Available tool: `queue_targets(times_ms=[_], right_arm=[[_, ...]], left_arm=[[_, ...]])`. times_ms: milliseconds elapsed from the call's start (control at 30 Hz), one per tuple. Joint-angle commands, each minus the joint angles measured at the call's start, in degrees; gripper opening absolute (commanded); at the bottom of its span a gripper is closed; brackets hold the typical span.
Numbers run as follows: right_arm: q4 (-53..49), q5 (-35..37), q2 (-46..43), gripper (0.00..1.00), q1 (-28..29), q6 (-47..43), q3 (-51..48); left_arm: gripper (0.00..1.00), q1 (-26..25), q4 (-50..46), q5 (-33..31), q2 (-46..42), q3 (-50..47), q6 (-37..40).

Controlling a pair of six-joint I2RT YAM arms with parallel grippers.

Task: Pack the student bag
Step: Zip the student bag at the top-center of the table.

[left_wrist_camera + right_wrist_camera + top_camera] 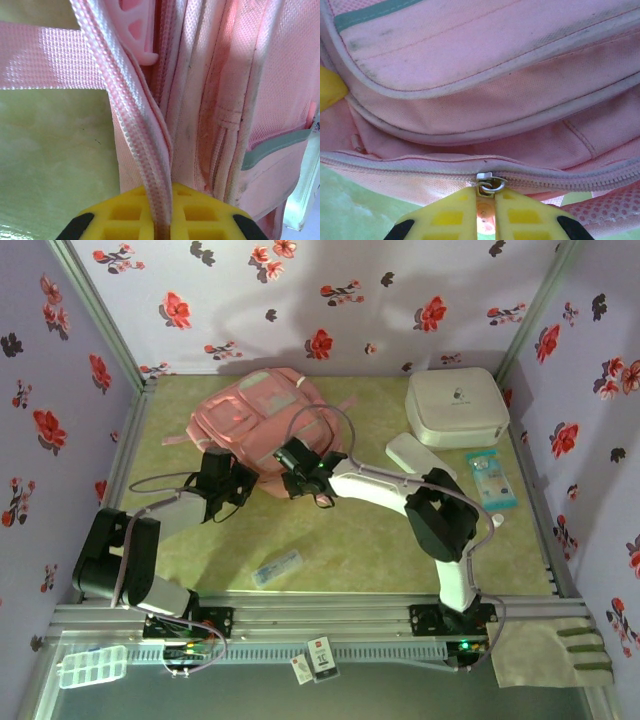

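Bag place: the student bag (262, 420) lies flat at the back-middle of the surface (380, 540), left of the white hard case (456, 406).
Left tool (161, 220): clenched on the bag's webbing strap.
Right tool (485, 210): clenched on the metal zip pull (487, 186).
Progress: early, I judge; the zip looks closed beside the pull.
Left to do: the case, blue packet (492, 478) and clear packet (277, 568) lie outside the bag.
Materials: soft woven pink fabric, grey-scuffed, with piped seams and ribbed zip tape; the case is smooth, hard and round-cornered.

Soft pink student bag (262, 415) — lying flat, straps splayed.
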Motion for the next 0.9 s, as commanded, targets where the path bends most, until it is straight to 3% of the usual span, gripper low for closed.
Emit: queue_targets(times_ms=[0,67,200,267,467,700,867], right_arm=[[0.83,-4.34,-3.01,0.13,0.02,-1.11,-1.45],[-0.04,-0.92,-3.40,0.12,0.02,-0.60,-1.87],[-4.86,12.77,-4.39,0.13,-1.01,2.89,-2.65],[-5.04,15.33,-5.44,0.15,-2.63,4.60,-4.60],[-2.59,10.71,-7.23,0.15,-9.71,6.18,-8.96],[1.23,1.28,-7.78,0.19,-10.14,-1.87,-8.91],[2.65,-1.59,-7.90,0.25,-10.21,-7.59,-9.25]], left_arm=[[0.05,-0.64,-0.20,1.59,-1.01,1.76,1.80],[0.05,-0.57,-0.47,1.45,-1.19,1.79,1.98],[0.05,-0.21,-2.00,0.54,-1.87,1.33,2.50],[0.05,0.00,-2.53,-0.13,-2.32,0.80,2.69],[0.04,0.37,-2.68,-0.25,-2.69,-0.14,3.04],[0.04,0.33,-3.01,0.02,-3.05,0.36,3.55],[0.04,0.41,-3.55,0.02,-3.13,0.48,4.07]])
